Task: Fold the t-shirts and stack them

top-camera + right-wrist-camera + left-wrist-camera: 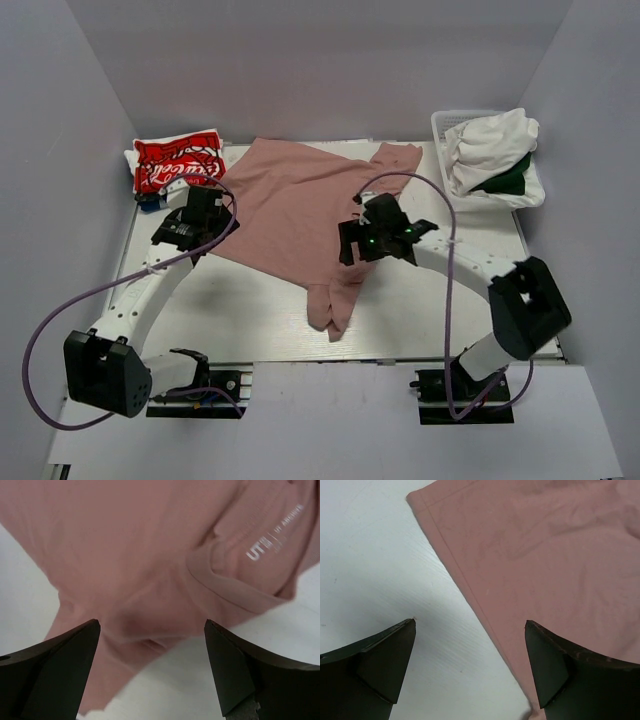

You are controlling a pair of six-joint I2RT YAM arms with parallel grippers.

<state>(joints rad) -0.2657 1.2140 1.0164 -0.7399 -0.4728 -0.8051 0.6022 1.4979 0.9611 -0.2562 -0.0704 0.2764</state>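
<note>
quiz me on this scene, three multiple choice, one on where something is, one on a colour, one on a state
1. The red shirt lies: A) at the table's far left corner B) at its near right edge C) at its middle.
2. The spread-out shirt is: A) dark green B) white C) dusty pink.
3. The left hand is: A) shut on the red shirt B) open over the spread-out shirt's hem C) shut on the spread-out shirt.

Answers: 1 A, the top view shows it at that corner. 2 C, every view shows pink cloth. 3 B, the left wrist view shows its fingers apart, with only the table and the hem below the gap.
</note>
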